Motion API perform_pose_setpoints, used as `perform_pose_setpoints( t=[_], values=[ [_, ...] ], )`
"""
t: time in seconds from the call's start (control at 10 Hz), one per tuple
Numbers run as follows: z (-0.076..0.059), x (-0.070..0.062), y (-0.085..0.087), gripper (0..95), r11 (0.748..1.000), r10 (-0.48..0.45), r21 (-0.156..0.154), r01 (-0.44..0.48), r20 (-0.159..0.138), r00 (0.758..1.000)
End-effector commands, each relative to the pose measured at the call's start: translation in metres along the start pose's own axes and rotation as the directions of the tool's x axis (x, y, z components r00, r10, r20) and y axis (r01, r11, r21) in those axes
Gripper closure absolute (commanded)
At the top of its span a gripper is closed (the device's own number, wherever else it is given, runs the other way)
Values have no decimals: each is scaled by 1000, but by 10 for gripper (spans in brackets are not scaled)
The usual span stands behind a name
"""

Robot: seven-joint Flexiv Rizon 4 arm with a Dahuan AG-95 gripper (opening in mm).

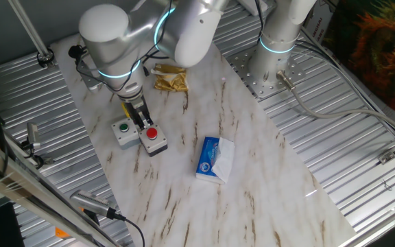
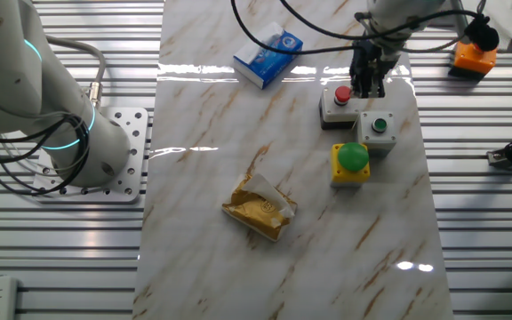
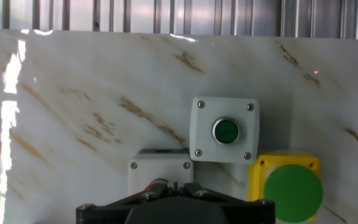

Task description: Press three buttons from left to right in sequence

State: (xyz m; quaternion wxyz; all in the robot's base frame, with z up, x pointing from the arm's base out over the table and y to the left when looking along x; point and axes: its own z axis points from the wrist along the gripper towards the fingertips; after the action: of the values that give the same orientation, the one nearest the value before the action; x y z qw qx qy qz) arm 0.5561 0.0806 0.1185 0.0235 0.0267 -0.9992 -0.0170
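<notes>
The three button boxes are sitting packed together on the marble desk (image 2: 203, 133), the red-button box (image 2: 337, 103) touching the small green-button box (image 2: 378, 131), which is sitting just beside the yellow box (image 2: 350, 166), leaving no lane between them; the gripper (image 2: 368, 87) is hanging right over the red-button box, blocking the approach from above; the tissue packet (image 2: 268, 55) and the golden wrapper (image 2: 258, 208) are lying well apart from the boxes, leaving bare desk between.
</notes>
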Motion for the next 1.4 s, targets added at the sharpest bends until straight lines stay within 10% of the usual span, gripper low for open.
perform_pose_setpoints(
  t=[0.1, 1.4],
  values=[
    [-2, 0, 0, 950, 1000, 23, -1, -23, -6, 1000],
    [-5, 0, 1, 950, 1000, 6, -12, -6, -11, 1000]
  ],
)
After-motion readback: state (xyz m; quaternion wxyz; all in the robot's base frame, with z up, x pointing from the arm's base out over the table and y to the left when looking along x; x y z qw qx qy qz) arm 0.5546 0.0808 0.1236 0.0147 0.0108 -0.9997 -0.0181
